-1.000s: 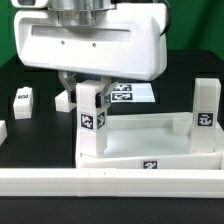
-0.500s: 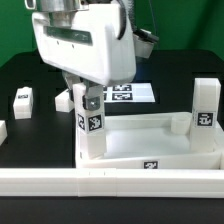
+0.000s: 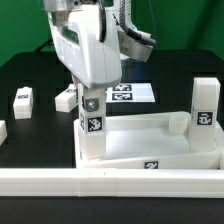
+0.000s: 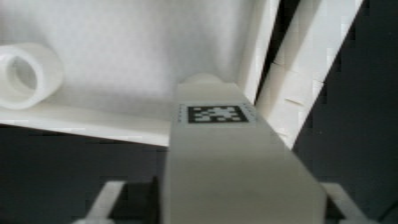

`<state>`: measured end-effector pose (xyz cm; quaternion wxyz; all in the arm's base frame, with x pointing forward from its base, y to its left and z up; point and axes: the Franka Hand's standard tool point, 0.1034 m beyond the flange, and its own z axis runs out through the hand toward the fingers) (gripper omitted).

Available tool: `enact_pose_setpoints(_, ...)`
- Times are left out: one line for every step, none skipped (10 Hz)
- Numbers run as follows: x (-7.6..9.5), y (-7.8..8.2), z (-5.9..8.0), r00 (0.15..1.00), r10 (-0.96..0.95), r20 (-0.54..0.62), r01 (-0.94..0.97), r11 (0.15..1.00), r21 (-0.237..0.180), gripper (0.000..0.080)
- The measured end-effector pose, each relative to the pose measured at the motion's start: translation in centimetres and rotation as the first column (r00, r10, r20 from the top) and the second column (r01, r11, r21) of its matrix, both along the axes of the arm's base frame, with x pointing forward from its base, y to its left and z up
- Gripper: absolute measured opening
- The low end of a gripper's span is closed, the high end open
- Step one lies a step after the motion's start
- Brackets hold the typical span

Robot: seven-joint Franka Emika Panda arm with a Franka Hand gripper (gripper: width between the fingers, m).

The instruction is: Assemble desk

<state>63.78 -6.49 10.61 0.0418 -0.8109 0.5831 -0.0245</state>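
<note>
Exterior view: the gripper clamps a white tagged plastic post leg at a corner of the white rimmed tray-like desk top, lower centre. A second leg stands at the exterior view's right. Three loose blocks, some likely legs, remain. Wrist view: one round socket looks empty.

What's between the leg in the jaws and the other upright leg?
Between held leg and other upright leg: only the bare inside of the desk top, plus a round socket beside the latter. Exterior view shows it.

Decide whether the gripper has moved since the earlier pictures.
Yes. The gripper, shut on the leg, has swivelled about its upright axis without drifting from the desk top's corner.
</note>
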Motion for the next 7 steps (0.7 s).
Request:
enact_pose_setpoints(0.01, 0.14, -0.02, 0.998, 0.067, -0.002, -0.067, 0.998, -0.009, 0.045)
enact_pose_setpoints(0.11, 0.41, -0.02, 0.995, 0.098, 0.0, -0.098, 0.995, -0.012, 0.0575)
enact_pose_setpoints(0.16, 0.67, -0.05, 0.979, 0.202, -0.003, -0.202, 0.979, -0.032, 0.0575)
enact_pose_setpoints(0.17, 0.94, -0.12, 0.96, 0.281, -0.003, -0.28, 0.959, -0.039, 0.0635)
enact_pose_setpoints(0.16, 0.85, -0.13, 0.934, 0.357, -0.003, -0.357, 0.933, -0.045, 0.0645)
enact_pose_setpoints(0.15, 0.82, -0.14, 0.903, 0.43, -0.004, -0.43, 0.902, -0.052, 0.0645)
enact_pose_setpoints(0.14, 0.82, -0.16, 0.871, 0.491, -0.005, -0.49, 0.87, -0.057, 0.0648)
